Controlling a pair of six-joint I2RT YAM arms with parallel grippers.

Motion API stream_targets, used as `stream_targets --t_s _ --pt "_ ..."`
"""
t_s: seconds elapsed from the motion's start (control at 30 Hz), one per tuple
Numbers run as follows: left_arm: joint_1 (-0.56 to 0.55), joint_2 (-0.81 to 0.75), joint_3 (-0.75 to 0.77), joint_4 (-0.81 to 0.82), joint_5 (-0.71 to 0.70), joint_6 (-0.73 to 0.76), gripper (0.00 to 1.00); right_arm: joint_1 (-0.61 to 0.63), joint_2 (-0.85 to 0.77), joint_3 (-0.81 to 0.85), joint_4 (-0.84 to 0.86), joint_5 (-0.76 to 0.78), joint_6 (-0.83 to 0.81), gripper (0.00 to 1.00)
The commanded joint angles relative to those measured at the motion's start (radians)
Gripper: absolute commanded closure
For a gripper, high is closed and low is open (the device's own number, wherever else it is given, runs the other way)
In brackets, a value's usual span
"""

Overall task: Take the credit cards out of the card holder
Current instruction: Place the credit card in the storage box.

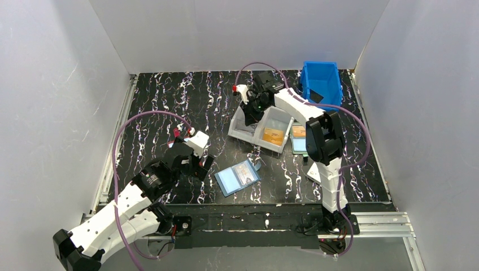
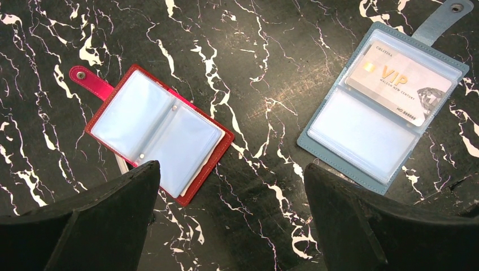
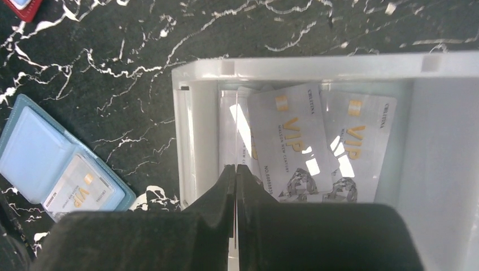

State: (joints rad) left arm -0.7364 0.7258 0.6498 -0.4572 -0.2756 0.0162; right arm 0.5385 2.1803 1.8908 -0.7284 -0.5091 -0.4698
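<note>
The light-blue card holder [image 1: 238, 176] lies open on the table. One pale VIP credit card [image 2: 401, 84] sits in its top pocket; its other pocket is empty. My left gripper [image 2: 231, 169] is open and empty, well above the table between the holder [image 2: 384, 107] and a red holder. My right gripper [image 3: 236, 166] is shut on a thin credit card seen edge-on, over the left compartment of a white bin [image 3: 282, 65]. At least three more VIP cards [image 3: 291, 141] lie flat in that compartment. The holder also shows in the right wrist view [image 3: 56, 164].
The red-edged holder [image 2: 158, 135] lies open left of my left gripper. The white bin [image 1: 246, 134] holds an orange card [image 1: 273, 135] in its right compartment. A teal holder [image 1: 298, 138] lies beside it. A blue bin [image 1: 322, 82] stands at the back right.
</note>
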Motion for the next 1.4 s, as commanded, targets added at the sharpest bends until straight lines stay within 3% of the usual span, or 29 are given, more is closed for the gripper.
stream_targets --t_s 0.0,0.13,0.23,0.3,0.37,0.4,0.43,0.5,0.53,0.57,0.63,0.7,0.97,1.23,1.37 --pt "0.007 -0.009 0.026 0.003 0.003 0.006 0.02 0.006 0.011 -0.03 0.038 0.032 0.04 0.93" --pt "0.008 -0.011 0.025 0.005 0.009 0.004 0.02 0.015 0.001 -0.038 0.046 0.09 0.058 0.84" --pt "0.011 -0.028 0.019 0.016 0.03 0.0 0.02 0.033 -0.088 -0.019 0.08 0.375 0.08 0.58" --pt "0.01 -0.057 0.011 0.042 0.067 -0.033 0.01 0.035 -0.196 -0.038 0.072 0.363 0.061 0.51" --pt "0.012 -0.103 -0.005 0.075 0.129 -0.121 0.01 0.035 -0.315 -0.106 0.06 0.263 0.02 0.48" --pt "0.011 -0.157 -0.029 0.094 0.187 -0.355 0.01 0.032 -0.521 -0.312 0.084 0.059 -0.062 0.4" --pt "0.011 -0.174 -0.045 0.109 0.222 -0.459 0.01 0.021 -0.632 -0.44 0.135 -0.043 -0.08 0.34" --pt "0.011 -0.221 -0.092 0.151 0.274 -0.701 0.01 -0.061 -0.813 -0.688 0.326 -0.243 0.065 0.28" --pt "0.011 -0.26 -0.177 0.255 0.346 -0.897 0.01 -0.142 -0.963 -0.947 0.652 -0.415 0.38 0.26" --pt "0.01 -0.276 -0.259 0.36 0.383 -1.03 0.01 -0.183 -1.029 -1.07 0.799 -0.461 0.546 0.26" --pt "0.01 -0.257 -0.311 0.49 0.416 -1.125 0.01 -0.186 -1.06 -1.108 0.774 -0.435 0.563 0.28" --pt "0.0 -0.209 -0.311 0.505 0.426 -1.176 0.01 -0.183 -1.064 -1.136 0.772 -0.413 0.581 0.31" --pt "-0.075 0.025 -0.25 0.507 0.365 -1.133 0.19 -0.066 -1.025 -1.188 0.748 -0.322 0.558 0.49" --pt "-0.154 0.181 -0.246 0.53 0.289 -1.159 0.39 0.005 -0.937 -1.242 0.834 -0.25 0.599 0.68" --pt "-0.163 0.224 -0.249 0.54 0.255 -1.158 0.46 0.018 -0.895 -1.252 0.855 -0.223 0.601 0.7"
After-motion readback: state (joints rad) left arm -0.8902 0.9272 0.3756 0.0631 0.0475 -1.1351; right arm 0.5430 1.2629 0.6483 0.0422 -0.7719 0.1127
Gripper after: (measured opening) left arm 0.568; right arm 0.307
